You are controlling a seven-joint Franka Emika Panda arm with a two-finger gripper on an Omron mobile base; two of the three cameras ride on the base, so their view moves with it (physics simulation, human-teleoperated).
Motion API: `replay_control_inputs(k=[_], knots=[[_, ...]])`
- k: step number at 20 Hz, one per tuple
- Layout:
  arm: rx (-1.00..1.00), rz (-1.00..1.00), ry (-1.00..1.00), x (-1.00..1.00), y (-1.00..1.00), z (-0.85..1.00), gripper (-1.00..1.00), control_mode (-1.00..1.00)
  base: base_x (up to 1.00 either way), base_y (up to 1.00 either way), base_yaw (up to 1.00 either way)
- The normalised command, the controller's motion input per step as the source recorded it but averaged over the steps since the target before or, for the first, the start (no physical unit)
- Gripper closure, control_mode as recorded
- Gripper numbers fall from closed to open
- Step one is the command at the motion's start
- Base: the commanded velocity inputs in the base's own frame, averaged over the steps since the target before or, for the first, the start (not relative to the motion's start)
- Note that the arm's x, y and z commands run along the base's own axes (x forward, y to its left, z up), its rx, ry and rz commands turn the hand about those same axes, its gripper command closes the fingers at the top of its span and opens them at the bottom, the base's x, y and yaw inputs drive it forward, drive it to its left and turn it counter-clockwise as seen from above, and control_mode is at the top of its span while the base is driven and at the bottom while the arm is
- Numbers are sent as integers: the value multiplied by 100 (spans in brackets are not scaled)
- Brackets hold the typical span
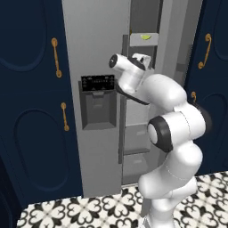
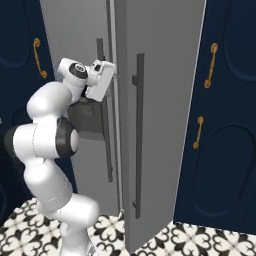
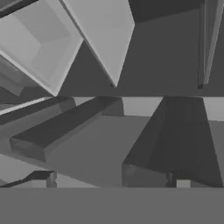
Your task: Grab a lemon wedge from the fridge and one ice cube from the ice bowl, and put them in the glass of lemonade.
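The light-grey fridge (image 1: 89,44) stands with its right door open, and pale shelves show in the gap. A tiny yellow-green lemon wedge (image 1: 145,37) lies on an upper shelf. My gripper (image 1: 148,61) reaches into that gap a little below the wedge, beside the dark dispenser panel (image 1: 98,83). In the hand view the gripper (image 3: 109,181) is open, with its fingertips (image 3: 43,179) far apart and nothing between them, facing grey shelves and door bins. From the right, the hand (image 2: 102,77) is at the door edge of the fridge (image 2: 165,100). The ice bowl and the glass of lemonade are out of view.
Navy cabinets (image 1: 31,111) with gold handles (image 1: 55,58) flank the fridge on both sides. A long dark door handle (image 2: 138,135) runs down the right door. Black-and-white patterned tiles (image 1: 89,209) cover the floor in front.
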Motion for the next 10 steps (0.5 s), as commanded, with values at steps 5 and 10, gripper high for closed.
replay_control_inputs(k=[5,10], knots=[[-9,1,9,21,-59,-22,-100,-100,0,0,0],[-2,0,3,-17,-72,-3,-100,-100,0,0,0]])
